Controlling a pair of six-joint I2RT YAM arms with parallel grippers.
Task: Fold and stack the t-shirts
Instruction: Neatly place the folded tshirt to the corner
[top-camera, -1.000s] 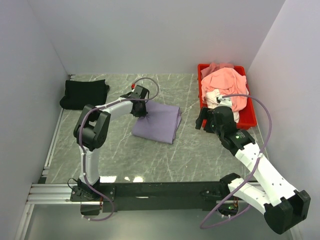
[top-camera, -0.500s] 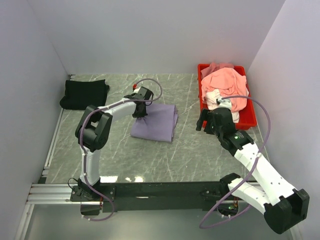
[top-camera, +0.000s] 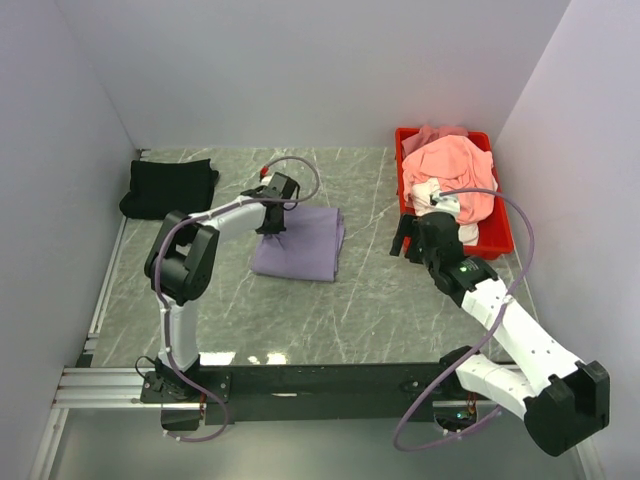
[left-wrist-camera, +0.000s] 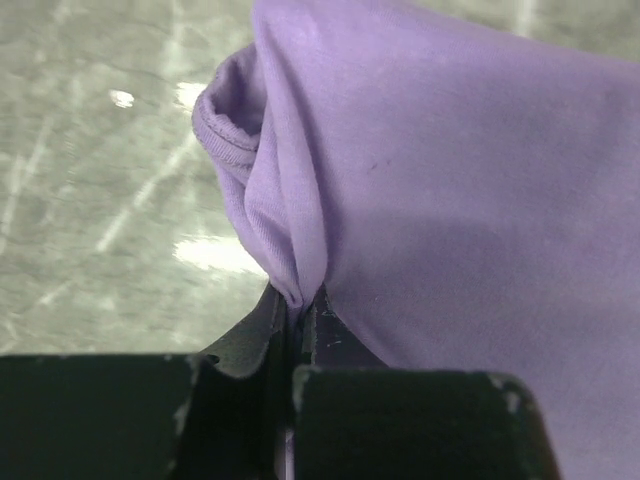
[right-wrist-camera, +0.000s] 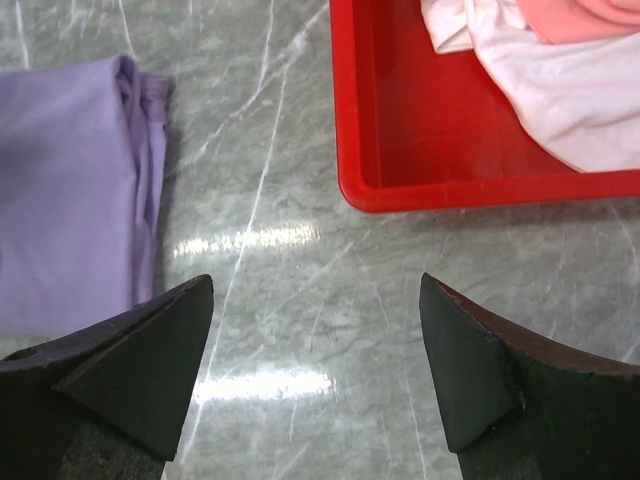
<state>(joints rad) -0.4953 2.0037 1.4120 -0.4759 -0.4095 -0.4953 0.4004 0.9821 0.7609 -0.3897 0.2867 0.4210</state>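
Left hand (left-wrist-camera: 297, 300) clamped shut on thin edge pinch of lavender shirt (left-wrist-camera: 450, 180); pulling risks slip, or unravelling fold ahead of hand. Right hand (right-wrist-camera: 315, 290) wide open, empty.

Plain pale walls (top-camera: 300, 70) closed in a grey-green marbled table (top-camera: 370, 300) on three sides; overhead light glared in patches on its glossy surface.

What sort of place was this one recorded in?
Probably a lab robot cell, not a home: plain white walls box in a marble-patterned table, a metal mounting rail runs along its near edge, and a red tray holds loose shirts.
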